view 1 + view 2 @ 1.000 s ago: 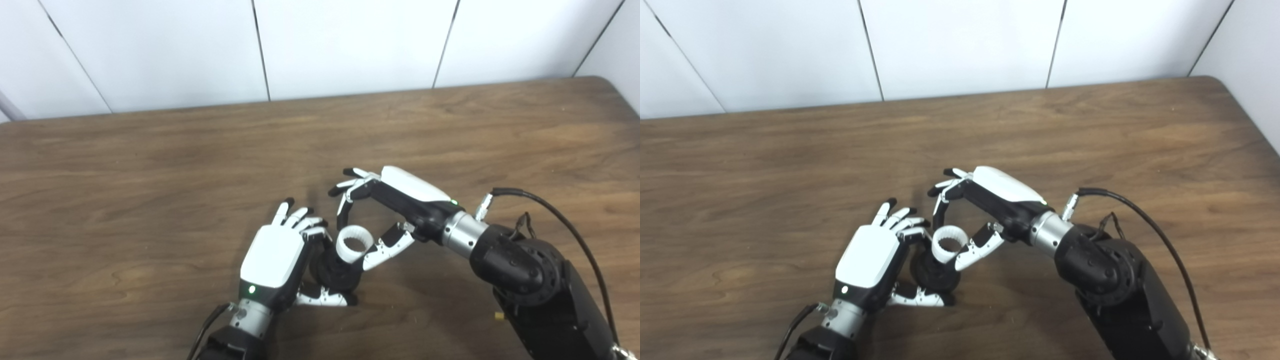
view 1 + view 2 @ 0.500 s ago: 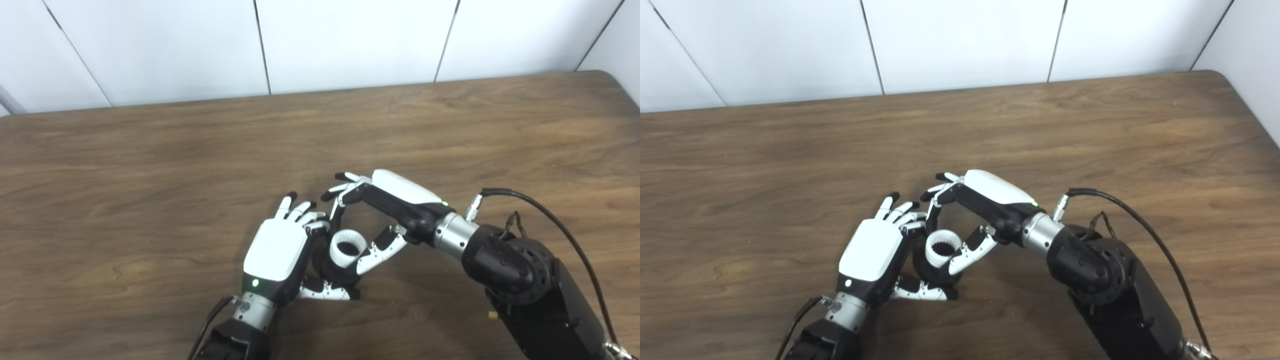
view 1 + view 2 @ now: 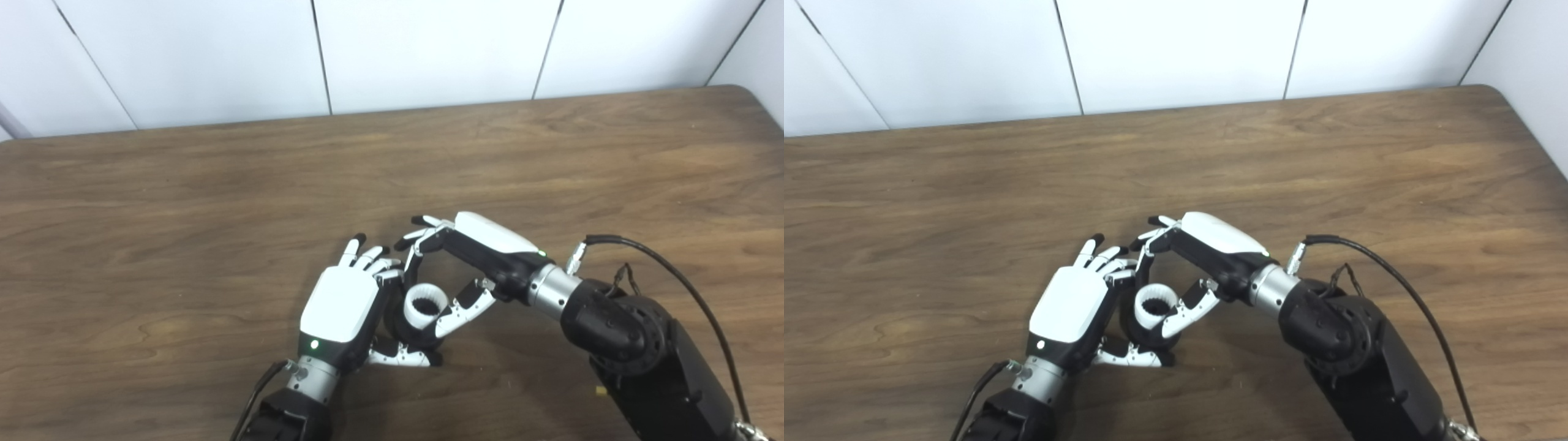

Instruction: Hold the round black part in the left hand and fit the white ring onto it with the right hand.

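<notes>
While the round black plastic part (image 3: 409, 327) sits low in the curl of the left hand (image 3: 340, 306), near the middle of the near edge of the brown wooden table (image 3: 184, 202), the ribbed white plastic ring (image 3: 426, 304) rests on top of it, its open bore facing up with dark showing inside. The left hand's fingers wrap the part from its left side and its thumb (image 3: 398, 357) crosses beneath, so this hand is closed on the part. The right hand (image 3: 484, 254) pinches the ring between its thumb (image 3: 460, 308) on the right and a downward-bent finger (image 3: 409, 269) at the far side; its other fingers stay spread and touch nothing.

By my judgement both pieces are light, rigid mouldings. The ring looks thin-walled and stiff, and its ridges are on the inner wall, so its outside rim at 2 opposite points is the sensible place to hold, leaving the bore free. The part appears smooth and could twist in a loose grasp, so a firm wrap around its lower body suits it. Whether the ring is fully seated cannot be told; it seems to sit slightly proud, and pressing it down level may be what remains.

Count: 1 black part, 1 white ring, 2 hands, 1 table.
</notes>
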### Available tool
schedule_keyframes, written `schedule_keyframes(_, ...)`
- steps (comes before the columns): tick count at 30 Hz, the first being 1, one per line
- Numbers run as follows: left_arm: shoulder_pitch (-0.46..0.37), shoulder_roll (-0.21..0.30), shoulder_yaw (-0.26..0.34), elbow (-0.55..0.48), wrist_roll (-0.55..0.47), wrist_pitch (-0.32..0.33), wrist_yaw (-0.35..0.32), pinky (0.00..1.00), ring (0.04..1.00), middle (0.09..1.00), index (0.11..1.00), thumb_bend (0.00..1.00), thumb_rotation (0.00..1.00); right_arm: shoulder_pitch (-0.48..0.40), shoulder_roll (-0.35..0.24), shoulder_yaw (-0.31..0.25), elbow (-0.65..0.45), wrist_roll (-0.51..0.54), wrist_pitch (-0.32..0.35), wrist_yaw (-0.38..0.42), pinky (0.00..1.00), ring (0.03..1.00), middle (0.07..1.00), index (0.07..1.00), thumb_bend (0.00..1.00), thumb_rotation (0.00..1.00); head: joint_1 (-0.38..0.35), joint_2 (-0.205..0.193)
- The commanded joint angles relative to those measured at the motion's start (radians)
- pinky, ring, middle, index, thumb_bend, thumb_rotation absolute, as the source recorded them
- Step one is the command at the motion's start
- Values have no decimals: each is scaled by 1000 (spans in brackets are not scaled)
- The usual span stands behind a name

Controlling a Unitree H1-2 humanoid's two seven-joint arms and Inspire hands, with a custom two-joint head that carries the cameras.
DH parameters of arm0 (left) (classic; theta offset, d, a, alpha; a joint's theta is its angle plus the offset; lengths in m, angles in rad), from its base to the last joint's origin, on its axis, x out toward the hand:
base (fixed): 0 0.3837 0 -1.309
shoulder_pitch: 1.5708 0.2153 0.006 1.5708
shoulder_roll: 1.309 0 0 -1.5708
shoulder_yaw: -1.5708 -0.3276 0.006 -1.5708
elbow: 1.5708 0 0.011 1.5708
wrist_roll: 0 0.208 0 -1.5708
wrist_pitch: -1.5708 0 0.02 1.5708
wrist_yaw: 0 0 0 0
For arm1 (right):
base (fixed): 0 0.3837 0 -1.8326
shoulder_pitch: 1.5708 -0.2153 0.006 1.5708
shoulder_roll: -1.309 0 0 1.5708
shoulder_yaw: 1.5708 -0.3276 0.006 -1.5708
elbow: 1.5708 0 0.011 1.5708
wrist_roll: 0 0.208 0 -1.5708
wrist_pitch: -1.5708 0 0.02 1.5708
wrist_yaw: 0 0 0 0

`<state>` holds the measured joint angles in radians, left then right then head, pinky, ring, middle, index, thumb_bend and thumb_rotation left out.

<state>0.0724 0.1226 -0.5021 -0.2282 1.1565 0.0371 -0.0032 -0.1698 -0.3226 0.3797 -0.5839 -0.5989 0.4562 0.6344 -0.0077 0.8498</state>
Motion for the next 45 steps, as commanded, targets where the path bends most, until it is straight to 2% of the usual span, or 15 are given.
schedule_keyframes(1,-7,-3,-6,-12,23,2,0,1000,875,761,484,524,54,-18,4,0,-9,1,-34,-19,1000,986,834,483,522,129,0,2)
schedule_keyframes(21,-9,-15,-10,-22,32,8,-20,1000,876,759,484,524,53,-16,4,13,20,2,-62,-36,998,978,824,483,522,130,11,4)
schedule_keyframes(38,-15,-17,-10,-7,32,5,-10,1000,874,759,484,524,54,-14,11,10,23,-8,-44,-42,1000,973,833,485,524,133,2,-5)
schedule_keyframes(43,-15,-18,-10,-6,36,7,-5,1000,870,755,484,524,54,-21,-1,9,21,-23,-38,-33,958,972,841,491,525,145,2,-5)
schedule_keyframes(44,-16,-18,-9,-6,35,8,-6,1000,870,756,484,524,54,-23,-1,7,22,-26,-35,-32,946,970,842,543,745,158,-3,-4)
schedule_keyframes(45,-17,-19,-8,-6,34,9,-7,1000,872,757,484,524,54,-24,-2,5,23,-27,-34,-31,940,970,844,573,869,166,-3,-4)
